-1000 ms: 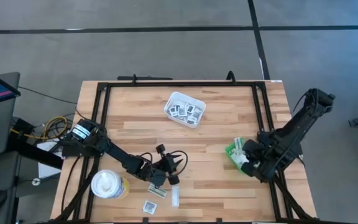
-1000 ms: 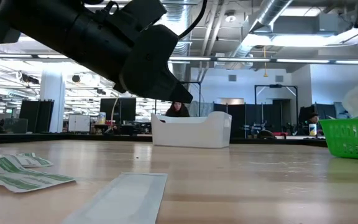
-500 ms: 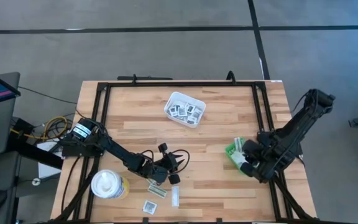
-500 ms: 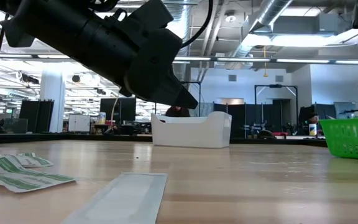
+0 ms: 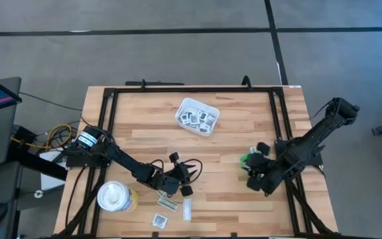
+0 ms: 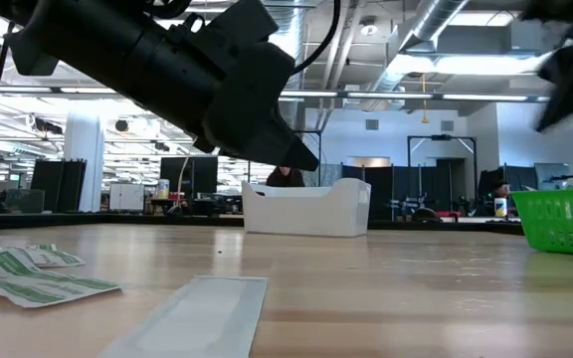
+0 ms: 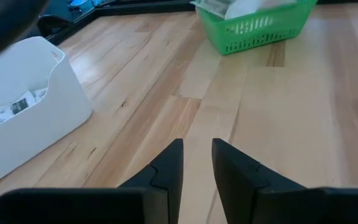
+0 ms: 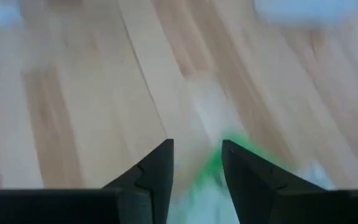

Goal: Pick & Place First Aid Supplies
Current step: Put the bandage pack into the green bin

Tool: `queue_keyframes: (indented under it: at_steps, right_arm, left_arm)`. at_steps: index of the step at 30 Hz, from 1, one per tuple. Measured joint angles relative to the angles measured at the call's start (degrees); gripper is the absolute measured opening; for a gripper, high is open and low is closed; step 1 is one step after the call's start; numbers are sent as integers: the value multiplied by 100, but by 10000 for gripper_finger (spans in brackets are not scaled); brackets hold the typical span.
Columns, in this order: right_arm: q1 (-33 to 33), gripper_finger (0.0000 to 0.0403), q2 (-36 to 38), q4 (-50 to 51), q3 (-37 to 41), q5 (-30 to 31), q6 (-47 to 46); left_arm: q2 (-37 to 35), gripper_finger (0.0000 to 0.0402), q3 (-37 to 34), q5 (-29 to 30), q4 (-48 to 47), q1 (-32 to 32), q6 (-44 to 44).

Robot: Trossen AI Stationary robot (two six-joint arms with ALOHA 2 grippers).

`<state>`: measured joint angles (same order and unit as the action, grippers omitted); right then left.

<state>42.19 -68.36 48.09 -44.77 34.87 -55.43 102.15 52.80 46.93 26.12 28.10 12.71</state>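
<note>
We see the left gripper (image 5: pixel 186 180) low over the table's (image 5: pixel 244 119) front-left part, fingers (image 7: pixel 169 168) slightly apart with nothing between them. Just in front of it three packets (image 5: pixel 168 204) lie flat on the wood: a green-striped one, a square one (image 5: pixel 158 220) and a narrow white strip (image 5: pixel 187 210). More packets sit in the white tray (image 5: pixel 196 116) toward the back middle. The right gripper (image 5: pixel 254 174) is at the green bin (image 5: pixel 245 160) on the right side; its fingers (image 8: pixel 157 168) stand apart, empty. A white tub (image 5: pixel 116 196) stands at front left.
</note>
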Motion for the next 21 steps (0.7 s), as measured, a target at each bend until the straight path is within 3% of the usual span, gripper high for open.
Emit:
queue_keyframes:
  at_steps: [6, 9, 16, 21]
  right_arm:
    - [-495, 127, 0, -1646, -2, 260, 1504]
    - [-613, 126, 0, -1975, -2, 260, 1813]
    - [-636, 127, 0, -1982, -2, 249, 1851]
    - [-636, 127, 0, -1982, -2, 233, 1848]
  left_arm:
    - [-240, 86, 5, -823, 83, 2, -23]
    - [-687, 86, 15, -1396, -436, 2, 64]
    - [-2026, 86, 15, -2110, -3752, 72, 2304]
    - [-2404, 86, -190, -3026, -5585, 121, 4065]
